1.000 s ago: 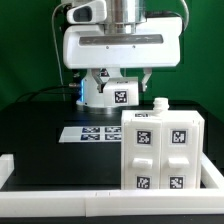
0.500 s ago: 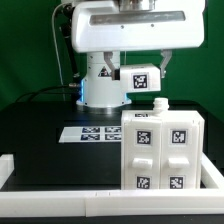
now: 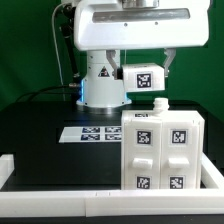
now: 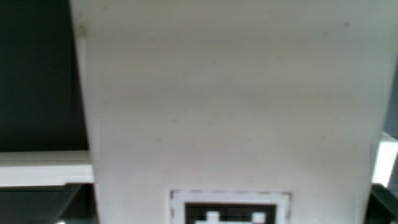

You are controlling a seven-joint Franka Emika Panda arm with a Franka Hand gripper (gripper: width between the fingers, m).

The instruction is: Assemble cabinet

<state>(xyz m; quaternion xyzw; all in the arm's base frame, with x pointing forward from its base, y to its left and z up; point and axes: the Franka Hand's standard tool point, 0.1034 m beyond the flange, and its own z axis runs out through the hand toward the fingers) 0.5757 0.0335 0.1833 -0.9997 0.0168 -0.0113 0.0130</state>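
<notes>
Gripper (image 3: 145, 64) jaws are closed on a small white panel (image 3: 143, 79), which hangs well above the desk (image 3: 40, 128) with its square black-and-white tag facing the camera. At the exterior view's left, a low white border wall (image 3: 12, 168) rims the near edge of the matte black desk. Farther in lies the marker board (image 3: 92, 133), thin, flat and printed with tags, and behind it stands the robot's rounded, glossy white pedestal (image 3: 100, 92). At the exterior view's right, on the near side, sits the cabinet (image 3: 160, 150), a blocky white box with smooth hard faces, several tags and a small white peg (image 3: 157, 104) on its top. The panel is above the cabinet and apart from it. In the wrist view the panel fills the frame as a plain flat slab with a tag at one end. The step in hand appears to be carrying this panel to the cabinet. The next move likely calls for squaring it to its face and lowering it gently, since rigid, slick parts would probably jam if tilted.
</notes>
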